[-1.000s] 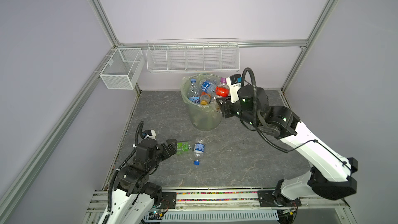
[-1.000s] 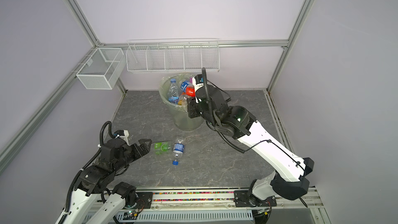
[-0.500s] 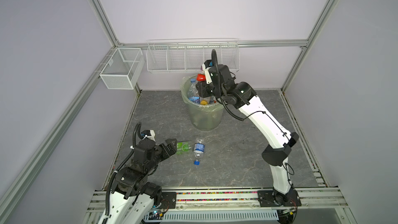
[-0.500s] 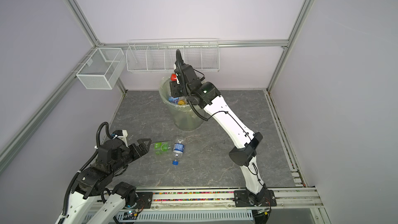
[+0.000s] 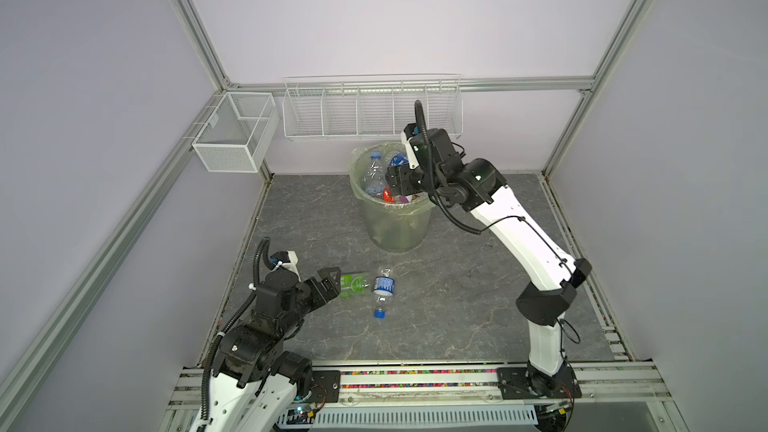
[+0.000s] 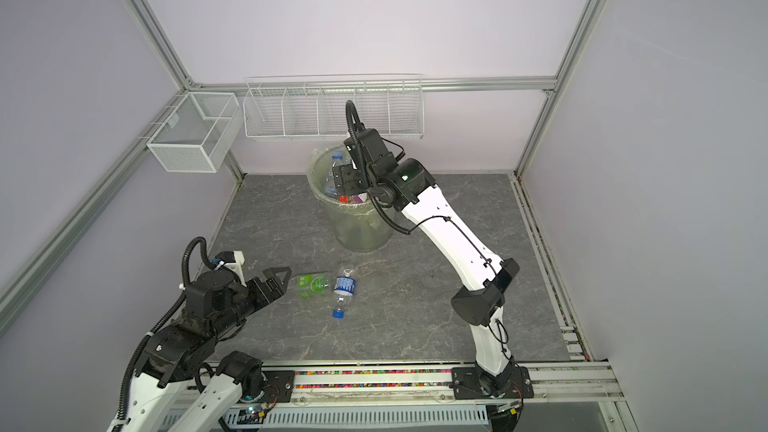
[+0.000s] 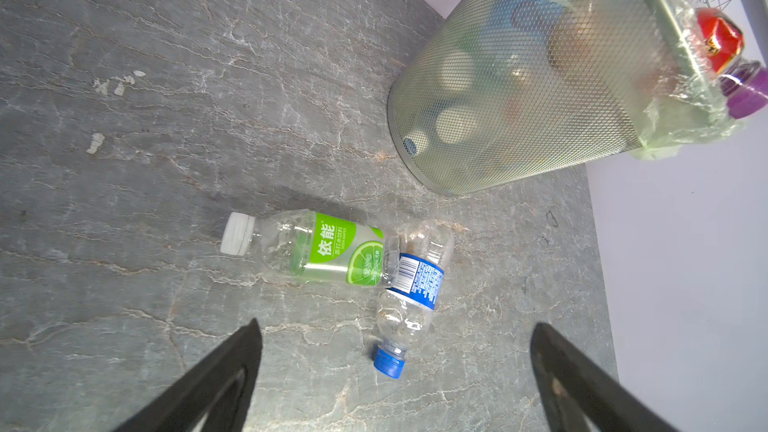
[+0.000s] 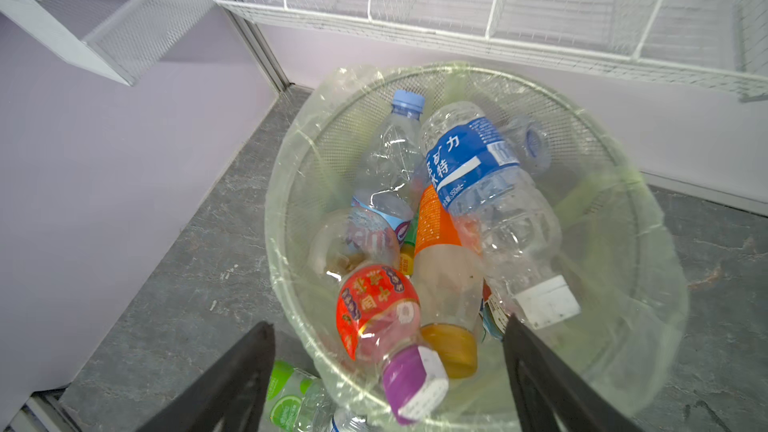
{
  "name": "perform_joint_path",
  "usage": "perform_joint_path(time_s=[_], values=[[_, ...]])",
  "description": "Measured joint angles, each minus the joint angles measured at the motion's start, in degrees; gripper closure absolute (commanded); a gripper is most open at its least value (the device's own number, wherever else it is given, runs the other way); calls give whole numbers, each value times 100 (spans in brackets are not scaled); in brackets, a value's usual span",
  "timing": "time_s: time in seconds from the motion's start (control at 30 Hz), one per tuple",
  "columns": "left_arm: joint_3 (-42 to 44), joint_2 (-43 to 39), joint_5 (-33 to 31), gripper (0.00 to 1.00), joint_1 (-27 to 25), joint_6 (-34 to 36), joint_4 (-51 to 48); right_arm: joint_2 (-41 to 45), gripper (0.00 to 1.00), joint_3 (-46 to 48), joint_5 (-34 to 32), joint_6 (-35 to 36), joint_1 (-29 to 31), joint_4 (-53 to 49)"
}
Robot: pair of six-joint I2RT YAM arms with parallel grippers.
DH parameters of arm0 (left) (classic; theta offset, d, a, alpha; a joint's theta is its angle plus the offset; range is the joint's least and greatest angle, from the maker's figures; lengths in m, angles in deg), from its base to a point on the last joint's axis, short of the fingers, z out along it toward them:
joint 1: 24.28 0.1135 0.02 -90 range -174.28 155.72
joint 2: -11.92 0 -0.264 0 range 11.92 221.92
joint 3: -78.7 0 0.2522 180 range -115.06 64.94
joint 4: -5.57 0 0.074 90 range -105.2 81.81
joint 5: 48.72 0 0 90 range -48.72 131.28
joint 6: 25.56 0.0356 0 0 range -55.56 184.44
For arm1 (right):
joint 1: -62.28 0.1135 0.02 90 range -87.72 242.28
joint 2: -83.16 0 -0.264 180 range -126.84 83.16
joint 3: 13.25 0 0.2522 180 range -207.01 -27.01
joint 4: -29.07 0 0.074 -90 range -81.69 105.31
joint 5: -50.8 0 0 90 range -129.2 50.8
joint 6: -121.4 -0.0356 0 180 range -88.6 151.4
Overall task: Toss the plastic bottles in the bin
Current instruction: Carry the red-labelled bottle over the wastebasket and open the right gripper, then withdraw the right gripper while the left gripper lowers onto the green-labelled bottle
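Two plastic bottles lie on the table (image 5: 457,305), low and centre in both top views: a green-label bottle (image 5: 353,284) and a blue-label bottle (image 5: 384,287), touching each other, just ahead of our left jaws, which stand spread and empty. Farther back, the bin (image 5: 395,230) is heaped. Our right jaws hang spread above its rim, over a red-label bottle (image 8: 376,313) resting on the pile. We judge that drop done; next, the left jaws must straddle the green-label bottle and close.
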Motion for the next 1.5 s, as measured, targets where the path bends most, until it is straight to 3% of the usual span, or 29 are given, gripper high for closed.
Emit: perform_joint_path(time_s=[0.67, 1.0, 1.27, 1.5], values=[[417, 356, 470, 2, -20, -203, 369, 2100, 12, 2887, -17, -26, 107, 1106], [695, 896, 278, 2, -844, -363, 750, 2839, 12, 3958, 46, -216, 107, 1554], [920, 1357, 247, 4, -887, -481, 1169, 3491, 12, 5200, 116, -509, 107, 1797], [992, 1923, 48, 5, -887, -1032, 1200, 3823, 12, 6205, 181, -946, 107, 1982]])
